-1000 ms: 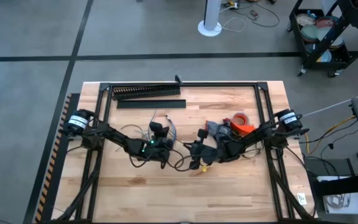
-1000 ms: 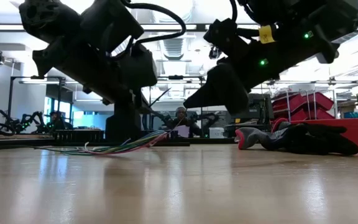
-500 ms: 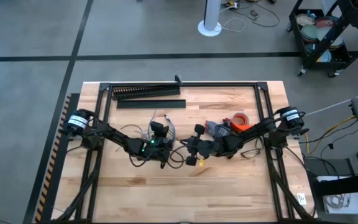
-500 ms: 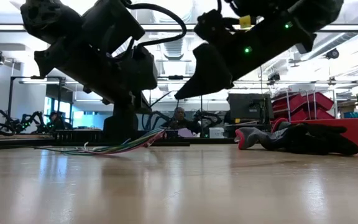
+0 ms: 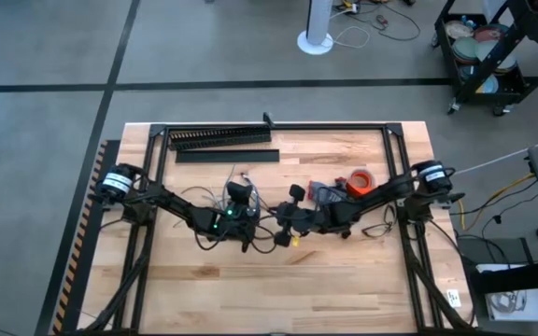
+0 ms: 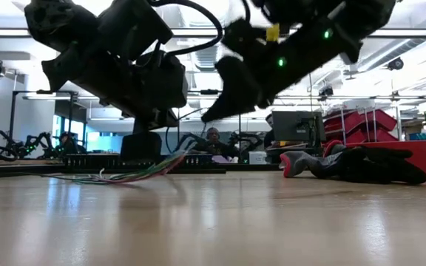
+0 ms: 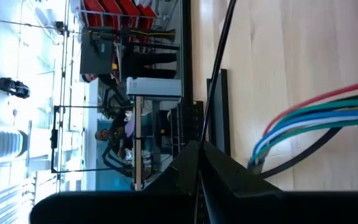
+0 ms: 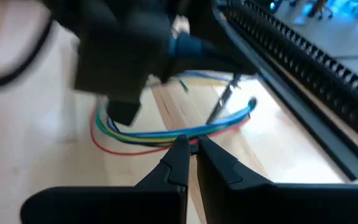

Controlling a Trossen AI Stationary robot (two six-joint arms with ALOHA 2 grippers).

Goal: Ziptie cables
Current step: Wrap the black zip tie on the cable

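The cables are thin coloured wires, red, green and blue, lying loosely looped on the wooden table; they also show in the left wrist view and low view. My left gripper is just beside them at mid-table and is shut on a thin dark ziptie. My right gripper is shut with nothing seen in it. It hangs above the table, close to the right of the left gripper, with the cables ahead of its fingertips. My left gripper pinches the ziptie between its two fingers, by the part right at the fingertips. The fingers point toward the table's right and lie along the strip. The strip runs straight on past them toward the table's right, beside the cables.
A long black comb-toothed duct and a flat black strip lie along the far edge. An orange tape roll and a grey-and-dark glove lie at mid-right. The near half of the table is bare wood. People sit in the room beyond.
My right gripper has risen and gone toward the table's left and somewhat toward its far edge, closing in on my left gripper and the cables.
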